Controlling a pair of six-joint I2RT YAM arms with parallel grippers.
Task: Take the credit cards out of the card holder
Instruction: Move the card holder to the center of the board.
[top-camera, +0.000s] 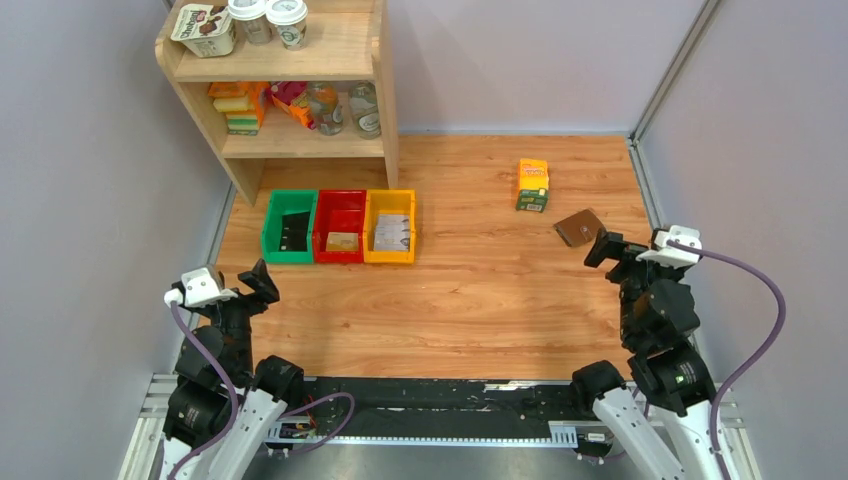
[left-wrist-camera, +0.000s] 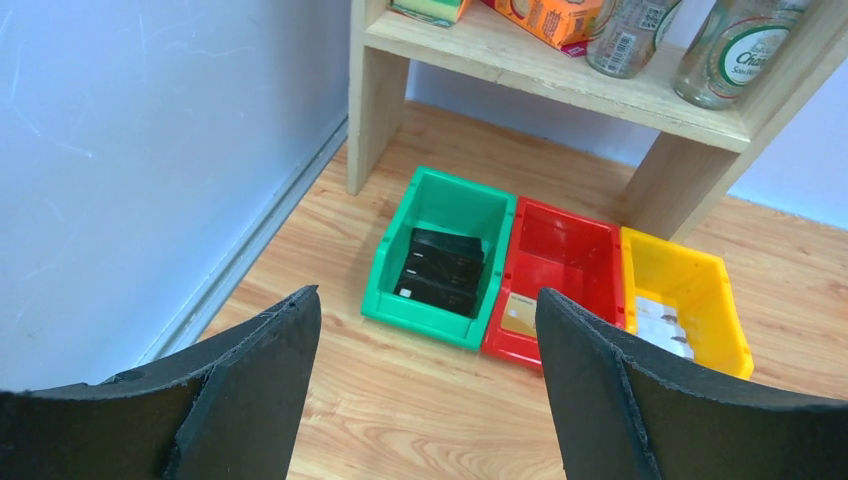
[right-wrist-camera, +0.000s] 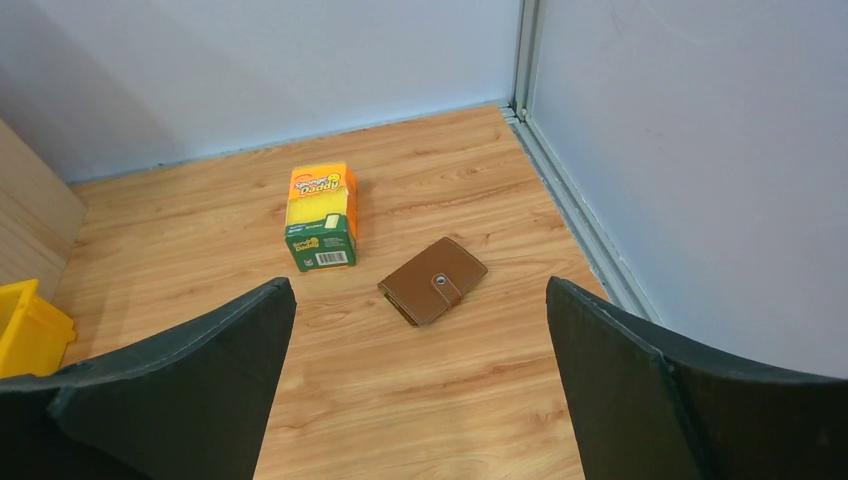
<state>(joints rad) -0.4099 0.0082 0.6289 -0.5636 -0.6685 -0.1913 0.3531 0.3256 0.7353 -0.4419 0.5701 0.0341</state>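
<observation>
Two arms: mounted side by side at the near edge of the table (top-camera: 480, 300).
left gripper (left-wrist-camera: 428, 310): held above the near left of the table; its jaws are spread wide apart and nothing is clasped between them; it is pointed toward the three bins.
right gripper (right-wrist-camera: 420, 288): held above the right side of the table; its jaws are likewise spread wide and nothing is gripped; it is pointed toward the card holder.
card holder (right-wrist-camera: 433, 280): laid flat on the table at the far right, near the right wall, just beyond the right gripper and apart from it; the brown cover is shut and the clasp tab is folded over it.
credit cards: whether any are inside cannot be told with the cover shut.
carton (right-wrist-camera: 321, 217): orange and green, stood upright near the card holder, to its left and a little farther, not touching it.
green bin (left-wrist-camera: 425, 320): leftmost of a row of three set side by side at the far left; dark flat rectangular pieces (left-wrist-camera: 440, 272) are lying in it.
red bin (left-wrist-camera: 560, 215): placed in the middle of the row; a tan flat piece is seen at its near end.
yellow bin (left-wrist-camera: 690, 290): placed at the right end of the row; pale flat pieces are held in it.
wooden shelf (top-camera: 300, 140): stood in the far left corner, behind the bins; bottles, cups and boxes are kept on it.
</observation>
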